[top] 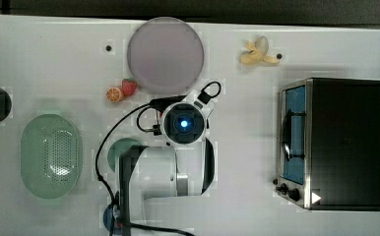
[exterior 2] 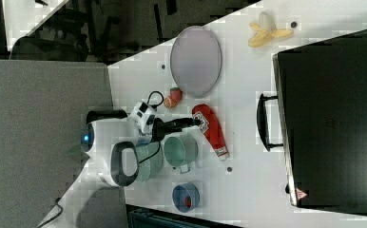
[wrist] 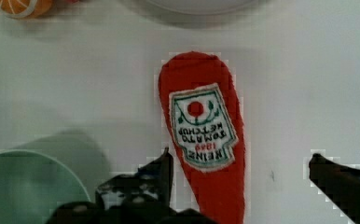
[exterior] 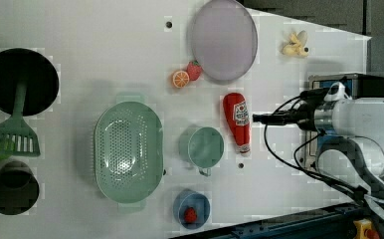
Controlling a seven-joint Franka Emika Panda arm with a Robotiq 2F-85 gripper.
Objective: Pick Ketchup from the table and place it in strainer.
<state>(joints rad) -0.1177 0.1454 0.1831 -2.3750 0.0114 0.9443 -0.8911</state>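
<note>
The Ketchup (wrist: 206,135) is a red soft bottle with a white Heinz label, lying flat on the white table. It lies between the green cup and the toaster oven in the left view, as Ketchup (exterior: 237,122), and also shows as Ketchup (exterior 2: 211,128). My gripper (wrist: 241,175) hangs over its narrow half, open wide, one dark finger on each side and nothing held. In the left view the gripper (exterior: 256,118) sits at the bottle's right edge. The strainer (exterior: 128,152), a pale green oval basket with holes, is empty; it shows at the top view's left as strainer (top: 51,156).
A green cup (exterior: 205,147) stands close beside the Ketchup. A grey-lilac plate (exterior: 224,40), strawberry (exterior: 194,69) and orange slice (exterior: 180,78) lie beyond it. A toaster oven (top: 335,142), banana (top: 258,53), blue bowl (exterior: 192,209) and black pans with a green spatula (exterior: 13,139) ring the table.
</note>
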